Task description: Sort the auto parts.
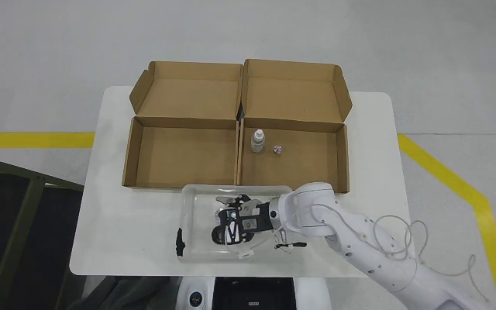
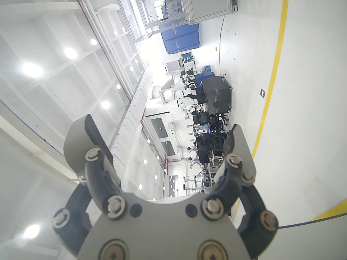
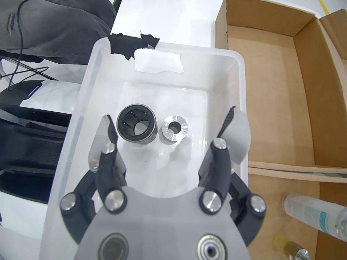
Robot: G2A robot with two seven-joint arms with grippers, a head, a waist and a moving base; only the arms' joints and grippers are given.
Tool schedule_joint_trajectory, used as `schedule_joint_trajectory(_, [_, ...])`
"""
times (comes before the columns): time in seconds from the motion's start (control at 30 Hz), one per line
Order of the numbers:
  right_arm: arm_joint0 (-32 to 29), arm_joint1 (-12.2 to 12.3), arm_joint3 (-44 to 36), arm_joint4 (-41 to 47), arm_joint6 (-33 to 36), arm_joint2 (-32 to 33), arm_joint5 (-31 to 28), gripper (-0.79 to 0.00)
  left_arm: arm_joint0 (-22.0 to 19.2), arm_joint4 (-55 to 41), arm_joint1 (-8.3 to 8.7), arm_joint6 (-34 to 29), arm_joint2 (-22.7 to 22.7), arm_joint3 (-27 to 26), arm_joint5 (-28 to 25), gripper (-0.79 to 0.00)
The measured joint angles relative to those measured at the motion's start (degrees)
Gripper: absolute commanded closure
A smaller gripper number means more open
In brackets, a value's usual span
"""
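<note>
**Your right gripper hangs spread wide over two parts in the clear tray.**

You'll find the tray at the near edge of the table, in front of the two cardboard boxes. On the tray floor, the black bearing and the silver bushing lie just beside each other. Both sit between the right gripper's released fingers, with the bearing close to one finger. Neither part is grasped. Your left gripper is also released, holds nothing, and is aimed off into the room.
</note>
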Motion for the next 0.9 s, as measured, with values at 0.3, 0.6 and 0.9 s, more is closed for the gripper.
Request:
schedule_joint_trajectory(0.3, [-1.1,0.5,1.1,-0.1,0.7,2.2,-0.1,-0.369,0.0,0.0,0.00,0.0,0.0,0.0,0.0,-0.785])
schedule_joint_trajectory(0.6, [-0.7,0.0,3.0,-2.2,1.0,1.2,0.9,-0.348,0.0,0.0,0.00,0.0,0.0,0.0,0.0,-0.785])
schedule_joint_trajectory(0.9, [0.9,-0.9,5.3,-3.2,1.5,0.0,1.4,-0.339,0.0,0.0,0.00,0.0,0.0,0.0,0.0,-0.785])
